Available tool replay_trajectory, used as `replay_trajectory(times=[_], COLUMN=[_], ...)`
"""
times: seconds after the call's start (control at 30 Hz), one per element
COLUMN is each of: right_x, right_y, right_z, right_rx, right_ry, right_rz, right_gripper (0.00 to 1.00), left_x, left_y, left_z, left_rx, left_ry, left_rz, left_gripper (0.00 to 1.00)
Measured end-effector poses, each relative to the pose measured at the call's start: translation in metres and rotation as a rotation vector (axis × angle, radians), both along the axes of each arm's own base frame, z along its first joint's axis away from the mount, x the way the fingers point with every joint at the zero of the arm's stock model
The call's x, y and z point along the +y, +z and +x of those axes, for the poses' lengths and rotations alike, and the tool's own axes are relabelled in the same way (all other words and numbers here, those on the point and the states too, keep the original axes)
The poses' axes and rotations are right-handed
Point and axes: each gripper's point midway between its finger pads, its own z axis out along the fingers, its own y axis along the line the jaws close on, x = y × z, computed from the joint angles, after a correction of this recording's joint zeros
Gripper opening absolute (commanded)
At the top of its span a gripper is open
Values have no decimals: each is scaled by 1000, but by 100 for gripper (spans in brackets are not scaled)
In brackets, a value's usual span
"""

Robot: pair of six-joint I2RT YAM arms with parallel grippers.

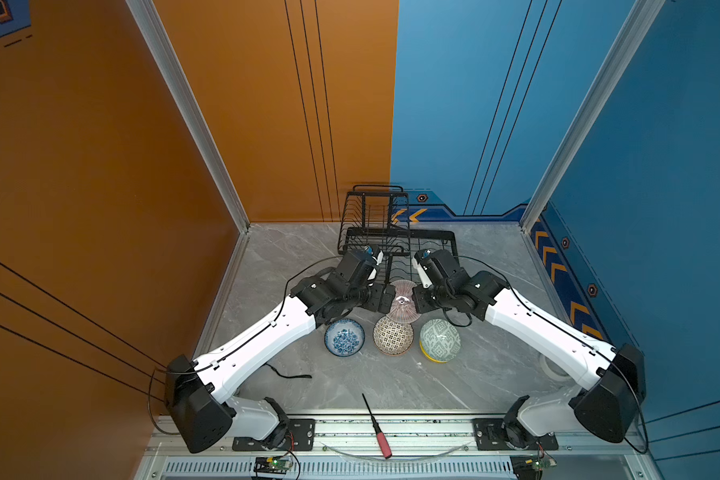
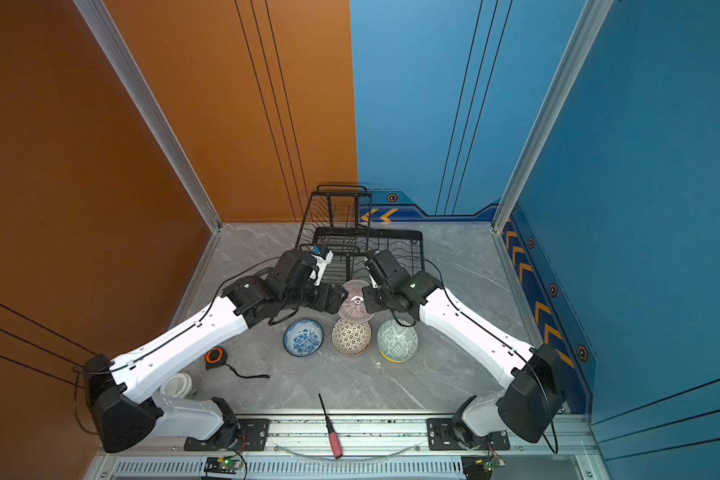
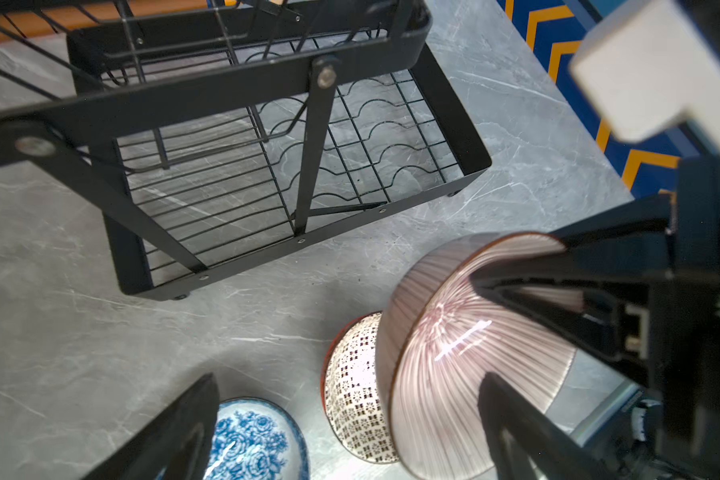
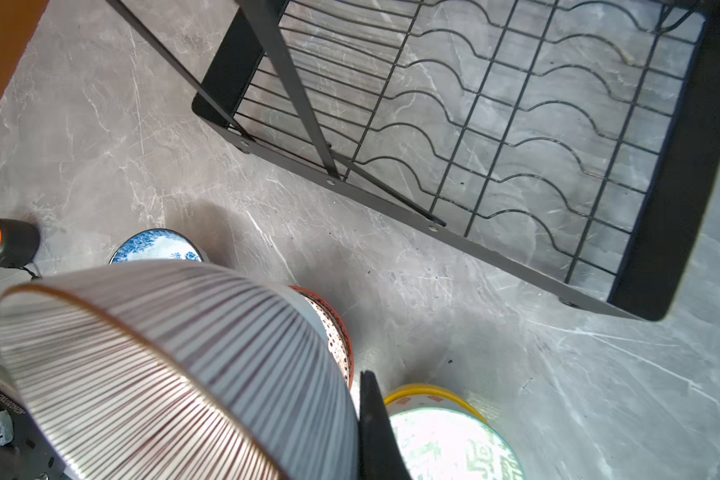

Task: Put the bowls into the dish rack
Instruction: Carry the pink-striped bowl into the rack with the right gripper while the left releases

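Two grippers are flanking the pink striped bowl [image 1: 403, 301], which is hanging on edge just short of the dish rack [image 3: 458, 116]. My right gripper [image 1: 417, 300] is pinching its rim; my left gripper [image 1: 385, 299] is gaping wide, gripping nothing. I'm planning on backing the left clear, then lowering the bowl edge-first into a wavy slot.

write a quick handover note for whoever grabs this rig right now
Left gripper open, beside the pink striped bowl. Right gripper shut on its rim, holding it tilted above the table.
Dish rack empty: nothing loaded yet.
On the table: blue floral bowl, orange-rimmed patterned bowl, green patterned bowl nested in a yellow bowl.
Left to do: rack the pink bowl, then the others.
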Motion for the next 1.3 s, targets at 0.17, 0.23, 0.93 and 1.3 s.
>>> replay_trajectory(times=[0.17, 0.23, 0.93, 1.3], right_x=[-22, -26, -63, -48], right_y=[10, 13, 18, 33], right_z=[9, 11, 64, 94], right_rx=[-55, -83, -554, -867], right_ry=[-18, -2, 230, 402], right_rz=[-39, -69, -633, -933], right_gripper=[0, 0, 0, 0], left_x=[9, 14, 35, 28], left_y=[-6, -8, -16, -3], left_z=[-1, -1, 14, 21], left_rx=[20, 29, 78, 45], left_ry=[2, 9, 18, -7], left_rz=[36, 48, 66, 61], left_gripper=[98, 98, 98, 98])
